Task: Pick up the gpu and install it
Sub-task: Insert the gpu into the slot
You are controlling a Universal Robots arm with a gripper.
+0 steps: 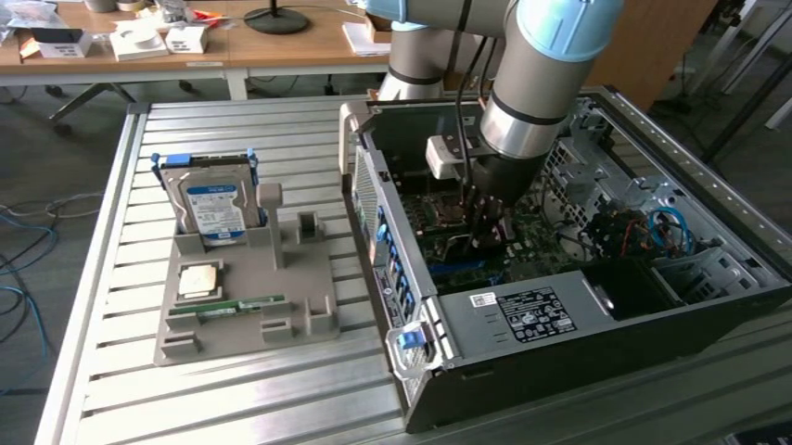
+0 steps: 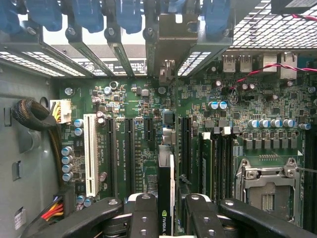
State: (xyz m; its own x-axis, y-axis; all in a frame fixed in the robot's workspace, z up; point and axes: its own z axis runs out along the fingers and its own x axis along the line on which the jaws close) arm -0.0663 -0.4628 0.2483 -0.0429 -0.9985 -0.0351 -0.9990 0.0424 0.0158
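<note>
Gripper (image 2: 167,218) inside open computer case (image 1: 520,315), fingers (image 2: 144,215) clamped on gpu (image 2: 166,193), card edge-on, upright over motherboard (image 2: 133,106), above black slot. White slot (image 2: 90,153) off to one side, memory sticks (image 2: 207,158) and CPU socket (image 2: 265,191) to other. Blue card latches (image 2: 89,15) ahead. Outside case: hard drive (image 1: 213,206) upright on grey fixture (image 1: 266,278), small memory stick (image 1: 236,306) lying there.

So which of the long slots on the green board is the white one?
The white slot is the one nearest the grey case wall, beside the bundled cables. The other long slots on the green board are black.
</note>
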